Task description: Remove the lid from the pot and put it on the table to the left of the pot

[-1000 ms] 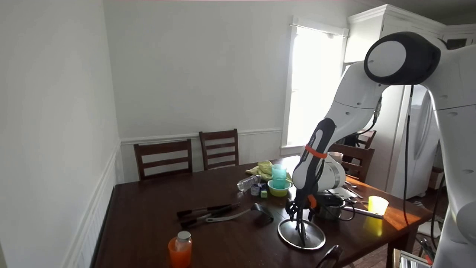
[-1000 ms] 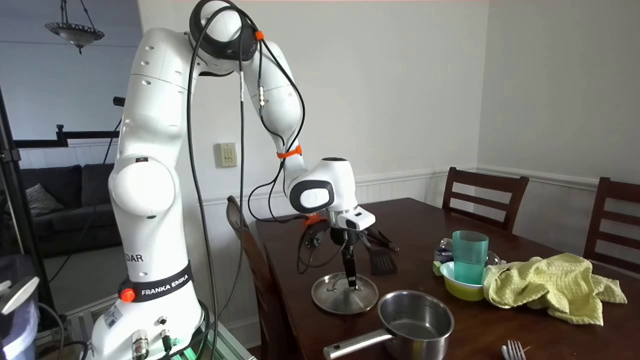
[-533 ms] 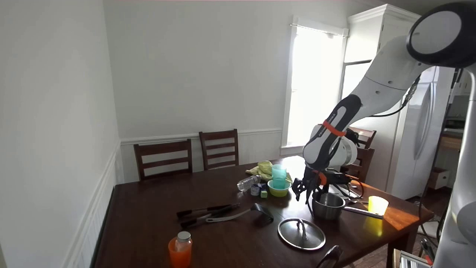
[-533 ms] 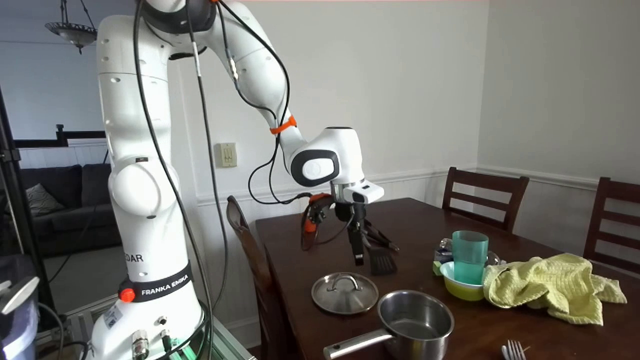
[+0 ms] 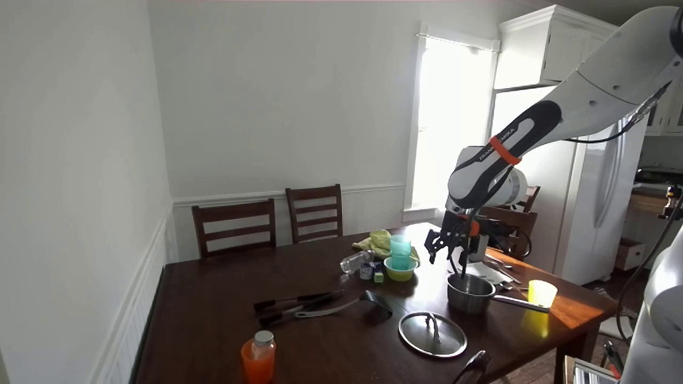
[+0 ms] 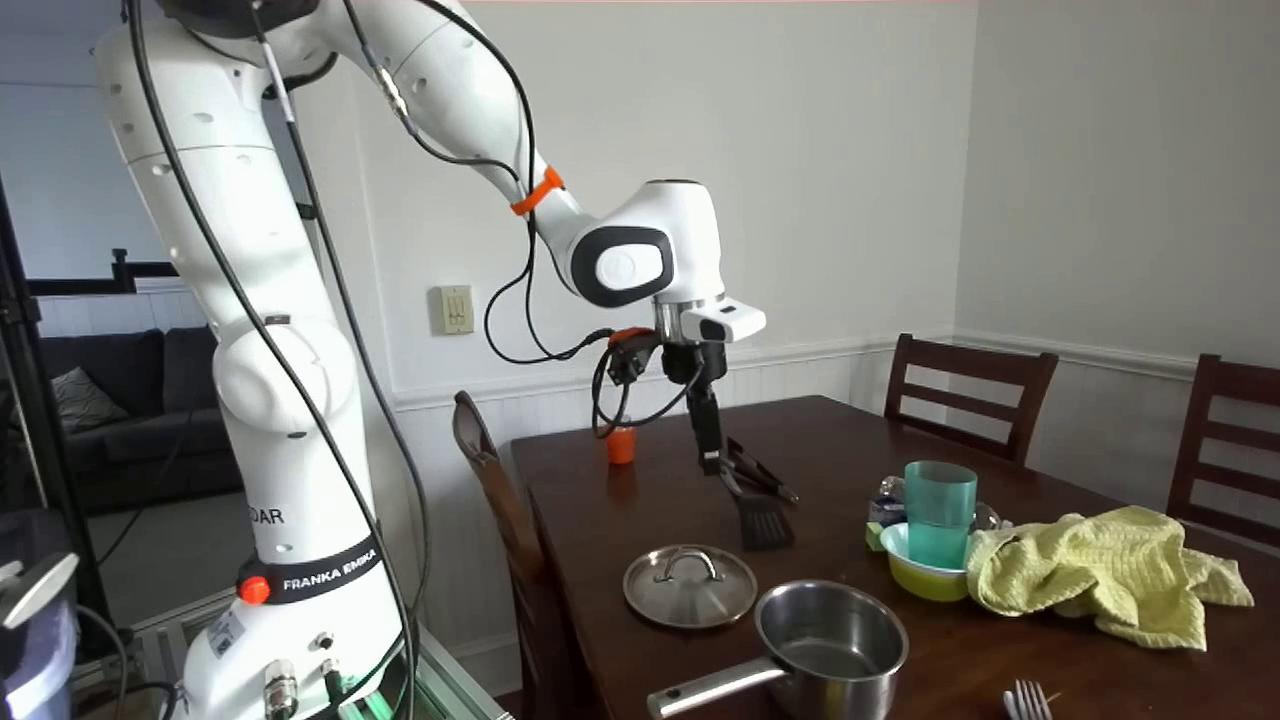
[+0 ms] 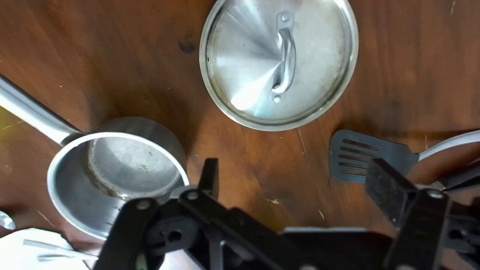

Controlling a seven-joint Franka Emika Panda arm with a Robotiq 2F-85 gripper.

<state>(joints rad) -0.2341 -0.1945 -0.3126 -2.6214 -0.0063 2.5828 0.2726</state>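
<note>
The lid [image 5: 443, 344] lies flat on the dark brown table [image 5: 213, 304], handle up, beside the pot [image 5: 469, 302] and apart from it. Both exterior views show this; the lid [image 6: 690, 603] and uncovered pot [image 6: 868, 690] are close together there. In the wrist view the lid [image 7: 243, 56] is a metal disc with a loop handle, and the pot [image 7: 161, 131] has nothing in it. My gripper [image 7: 294, 168] is open and empty, its fingers wide apart. In an exterior view the gripper [image 6: 710, 462] hangs well above the table [image 6: 820, 425], higher than the lid.
A black slotted spatula [image 7: 348, 153] and tongs [image 5: 299, 298] lie on the table. An orange cup [image 5: 258, 365] stands at the front. A teal cup [image 6: 940, 510] in a bowl, a yellow cloth [image 6: 1110, 575] and a fork [image 6: 1027, 700] lie beyond the pot.
One second ago the fingers were down at the lid's handle. The gripper has come off it and risen well above the table. The lid and pot have not moved.
</note>
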